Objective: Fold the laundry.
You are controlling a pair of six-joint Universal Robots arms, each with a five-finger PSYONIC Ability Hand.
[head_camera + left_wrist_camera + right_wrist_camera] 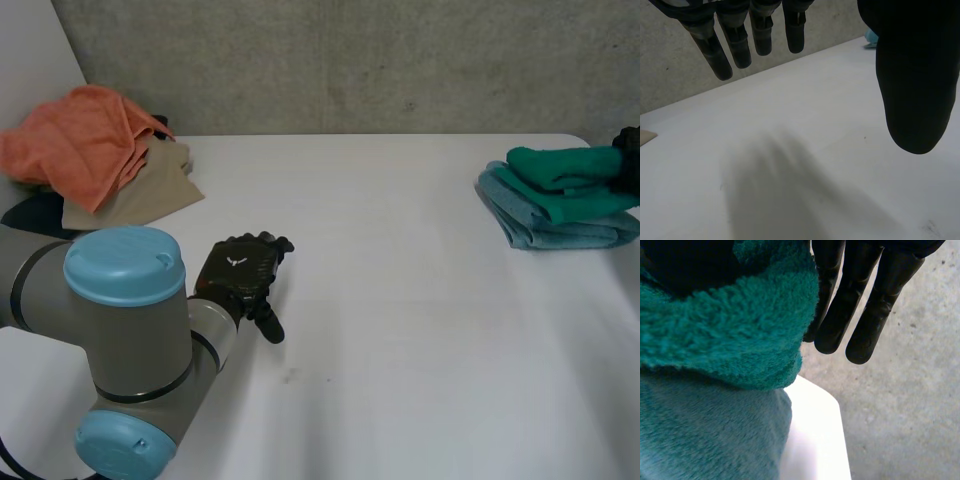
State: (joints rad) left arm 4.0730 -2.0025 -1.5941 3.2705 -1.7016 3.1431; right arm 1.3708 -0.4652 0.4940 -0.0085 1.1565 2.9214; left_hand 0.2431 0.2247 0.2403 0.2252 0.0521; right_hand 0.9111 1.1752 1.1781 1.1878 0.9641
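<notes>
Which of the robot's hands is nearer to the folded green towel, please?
The right. The right hand is at the end of the green towel, which lies on the blue towel. The left hand is far across the table, nearer the orange cloth.

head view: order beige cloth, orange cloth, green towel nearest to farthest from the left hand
1. Beige cloth, at the left, just beyond the left hand.
2. Orange cloth, heaped on the beige one, nearer the corner.
3. Green towel, far off on the right.

Grey arm (140, 350), light-blue caps (124, 264), black hand (238, 272)
</notes>
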